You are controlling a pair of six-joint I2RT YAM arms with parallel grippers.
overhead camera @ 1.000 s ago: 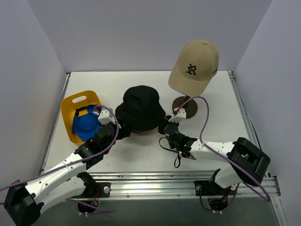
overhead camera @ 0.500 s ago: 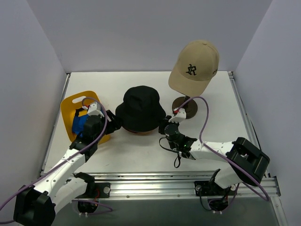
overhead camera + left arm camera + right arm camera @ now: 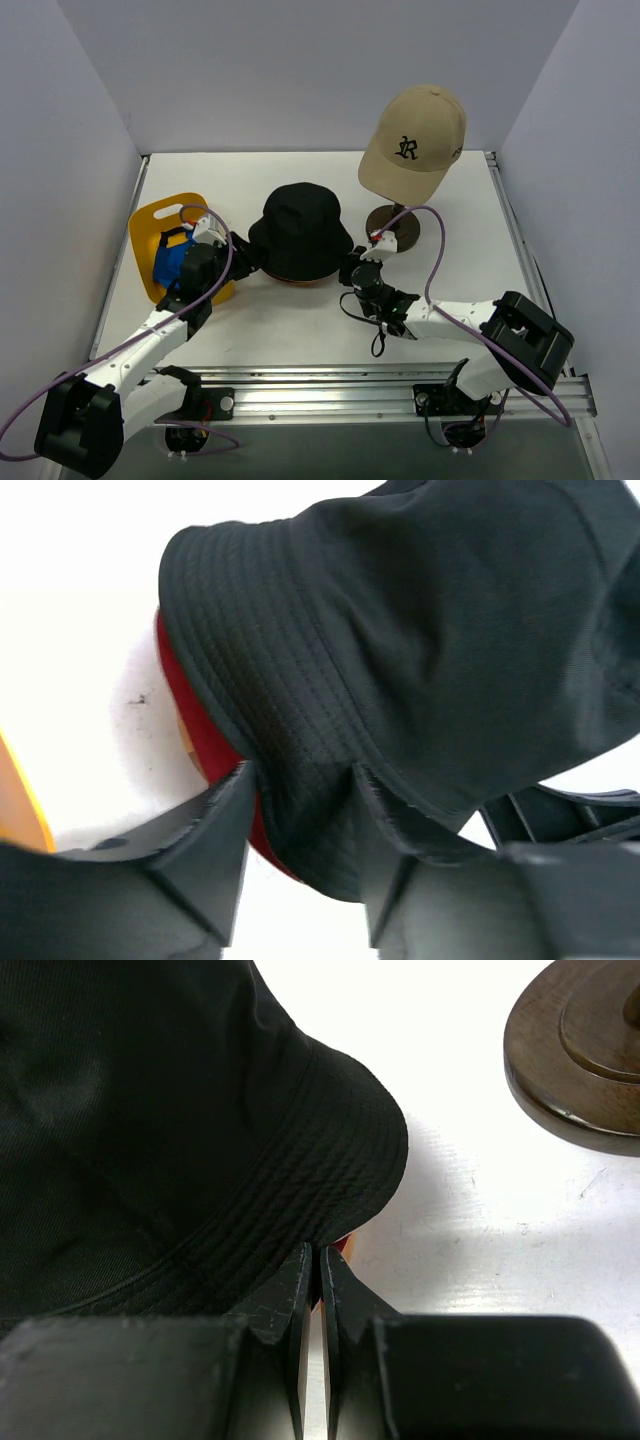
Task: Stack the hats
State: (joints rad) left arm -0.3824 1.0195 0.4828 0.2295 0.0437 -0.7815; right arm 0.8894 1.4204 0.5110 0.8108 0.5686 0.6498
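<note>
The black bucket hat (image 3: 298,230) sits mid-table over the dark red bucket hat, whose brim shows as a sliver (image 3: 295,281) beneath it. My left gripper (image 3: 238,260) is at the hat's left brim. In the left wrist view its jaws (image 3: 303,780) stand apart with the black brim (image 3: 300,730) between them, and red (image 3: 200,720) shows below. My right gripper (image 3: 348,268) is shut on the black hat's right brim edge (image 3: 320,1255). The bright blue cap (image 3: 172,262) lies in the yellow tray (image 3: 160,218). The tan cap (image 3: 415,135) sits on a stand.
The stand's dark wooden base (image 3: 392,222) is just right of the right gripper and also shows in the right wrist view (image 3: 580,1060). The yellow tray lies at the table's left edge. White walls enclose the table on three sides.
My left arm moved slightly forward, and its gripper now sits at the outer edge of the black hat's left brim. The black hat barely moved. The right arm stayed put.
</note>
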